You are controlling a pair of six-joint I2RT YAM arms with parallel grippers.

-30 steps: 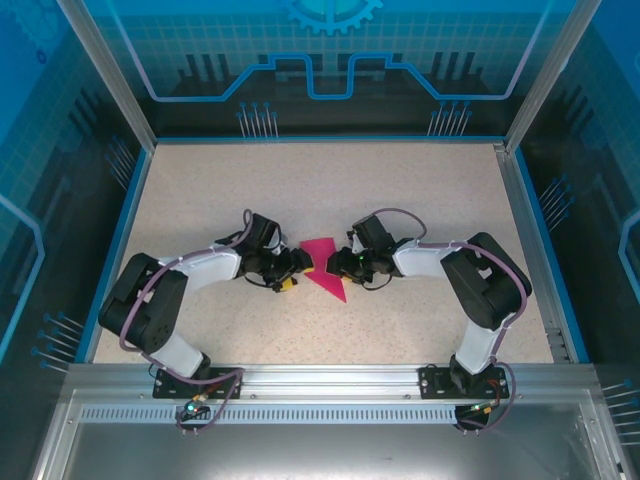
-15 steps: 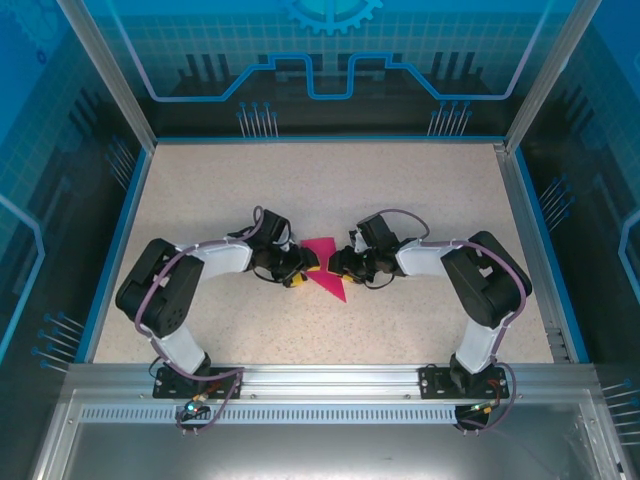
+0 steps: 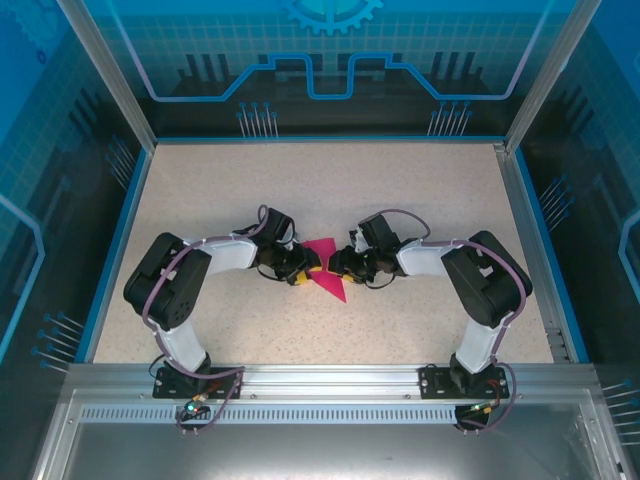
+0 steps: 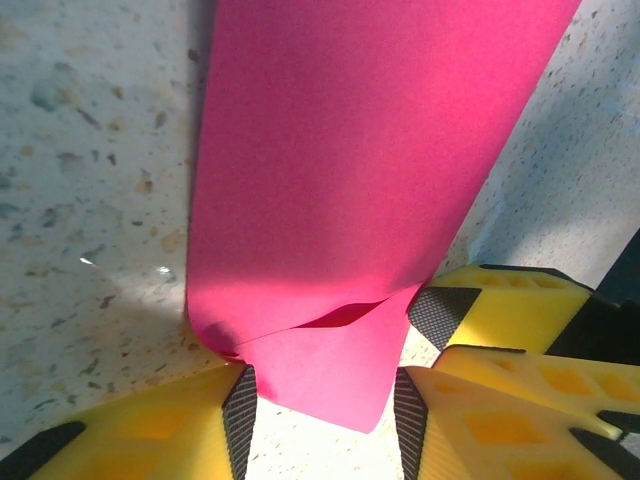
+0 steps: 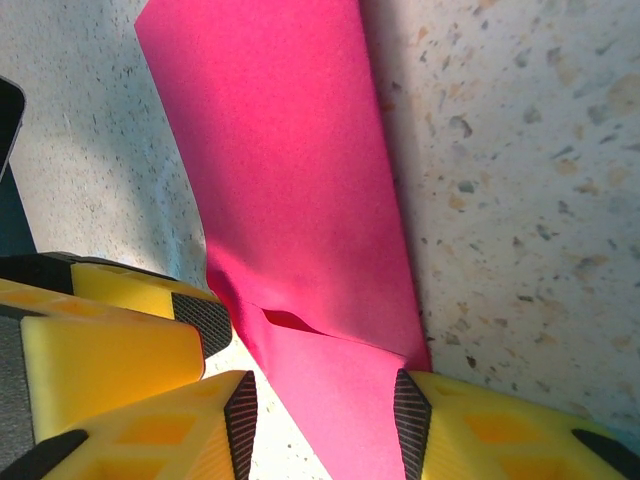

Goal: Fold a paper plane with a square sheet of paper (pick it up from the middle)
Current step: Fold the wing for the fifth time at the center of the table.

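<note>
- Paper [image 3: 325,270]: part-folded pointed wedge, mid-table [image 3: 420,200], between both grippers.
- Left gripper [image 4: 320,400]: part-open, straddling a loose flap from the left, not clamped.
- Right gripper [image 5: 320,410]: likewise part-open, straddling from the right.
- Risk: pinching one layer only, giving a skewed flap and crooked crease.
- Risk: fingertip clash, with tips just beside each other.
</note>
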